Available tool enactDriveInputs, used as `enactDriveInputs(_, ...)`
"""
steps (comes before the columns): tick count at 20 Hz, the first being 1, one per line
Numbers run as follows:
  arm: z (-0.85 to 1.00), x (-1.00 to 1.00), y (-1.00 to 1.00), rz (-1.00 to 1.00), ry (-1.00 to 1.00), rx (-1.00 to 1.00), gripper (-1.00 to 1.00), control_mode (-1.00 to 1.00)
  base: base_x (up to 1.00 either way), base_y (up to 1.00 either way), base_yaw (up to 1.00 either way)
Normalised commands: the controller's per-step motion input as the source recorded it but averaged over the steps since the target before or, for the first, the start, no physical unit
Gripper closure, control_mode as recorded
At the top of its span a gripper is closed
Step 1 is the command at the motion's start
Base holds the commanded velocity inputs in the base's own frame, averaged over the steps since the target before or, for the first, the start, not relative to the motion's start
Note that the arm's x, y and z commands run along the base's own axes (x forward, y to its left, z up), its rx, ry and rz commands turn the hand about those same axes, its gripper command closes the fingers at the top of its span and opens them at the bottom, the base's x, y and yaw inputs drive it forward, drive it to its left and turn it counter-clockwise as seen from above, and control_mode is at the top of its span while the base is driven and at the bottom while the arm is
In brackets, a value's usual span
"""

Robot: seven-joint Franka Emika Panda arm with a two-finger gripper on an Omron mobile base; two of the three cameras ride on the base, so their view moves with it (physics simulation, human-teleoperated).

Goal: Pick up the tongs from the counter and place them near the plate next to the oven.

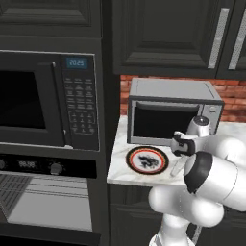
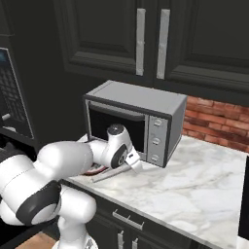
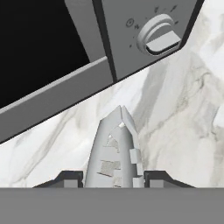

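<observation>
Gripper (image 3: 113, 177) is clamped on the tongs (image 3: 114, 148), carried low over the counter (image 2: 194, 180) beside the plate (image 1: 147, 160); next move, by judgement, is lowering and releasing them there.

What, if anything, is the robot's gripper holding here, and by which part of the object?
The gripper is shut on the tongs, clamped between its two fingers. Which part it grips cannot be told for certain; in the hand view the tongs taper away from the fingers.

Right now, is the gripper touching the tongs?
Touching. The hand view shows the tongs wedged between the gripper fingertips, both pressed against their sides.
</observation>
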Motion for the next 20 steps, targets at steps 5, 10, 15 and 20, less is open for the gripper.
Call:
enactDriveInputs(5, -0.24, 0.15, -0.24, -0.08, 0.0, 0.0, 1.0, -1.0, 0.0, 0.0, 0.0)
enactDriveInputs(10, -0.19, 0.08, -0.2, 0.0, 0.0, 0.0, 1.0, -1.0, 0.0, 0.0, 0.0)
enactDriveInputs(15, -0.12, 0.12, -0.07, 0.0, 0.0, 0.0, 1.0, -1.0, 0.0, 0.0, 0.0)
enactDriveInputs(20, -0.14, 0.09, -0.03, 0.0, 0.0, 0.0, 1.0, -1.0, 0.0, 0.0, 0.0)
